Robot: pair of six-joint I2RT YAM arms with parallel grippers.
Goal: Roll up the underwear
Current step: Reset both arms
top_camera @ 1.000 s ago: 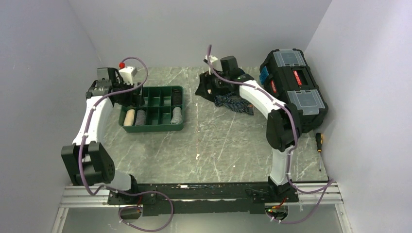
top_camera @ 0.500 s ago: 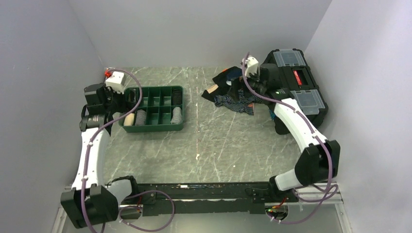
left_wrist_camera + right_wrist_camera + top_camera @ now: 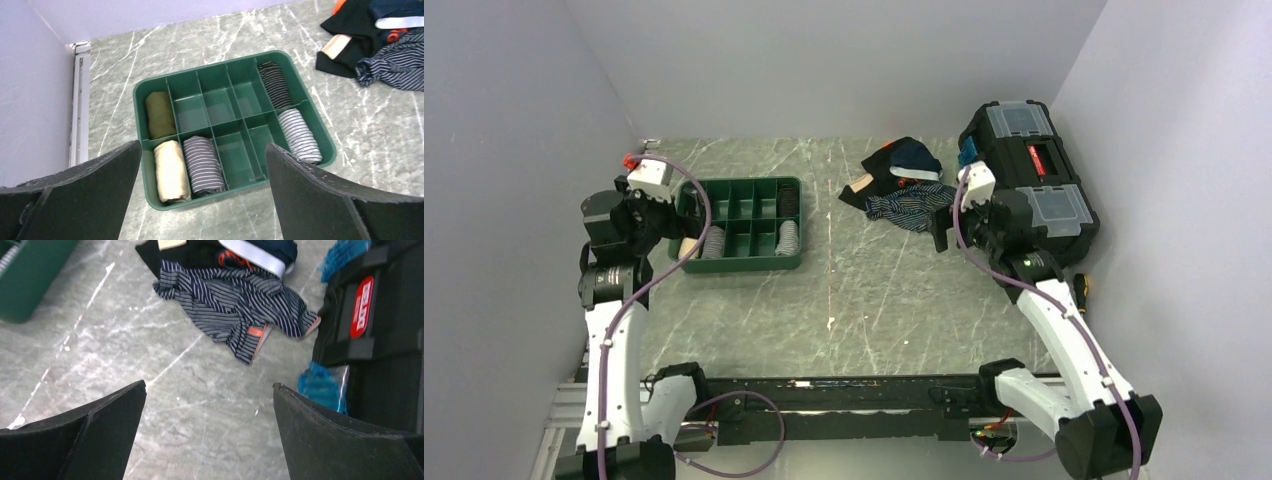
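Observation:
No loose pale grey-and-white pinstriped underwear shows; it is hidden or out of view. A garment pile lies at the back right: a navy-blue striped garment (image 3: 908,208) (image 3: 235,302) in front, with black (image 3: 874,182) and navy (image 3: 914,157) ones behind. My right gripper (image 3: 945,230) (image 3: 209,386) is open and empty over bare table, near and right of the pile. My left gripper (image 3: 672,214) (image 3: 201,145) is open and empty, above the near-left side of the green tray (image 3: 737,262) (image 3: 137,92).
The tray holds rolled garments: cream (image 3: 170,170), dark striped (image 3: 202,164), olive (image 3: 160,114), pale grey-white striped (image 3: 299,135) and dark striped at the back right (image 3: 274,84). A black toolbox (image 3: 1027,180) (image 3: 380,330) stands at the right, with a screwdriver (image 3: 1081,300) beside it.
The right arm swung off the garment pile to the near right and now hangs over bare table. The left arm rose at the near left of the tray.

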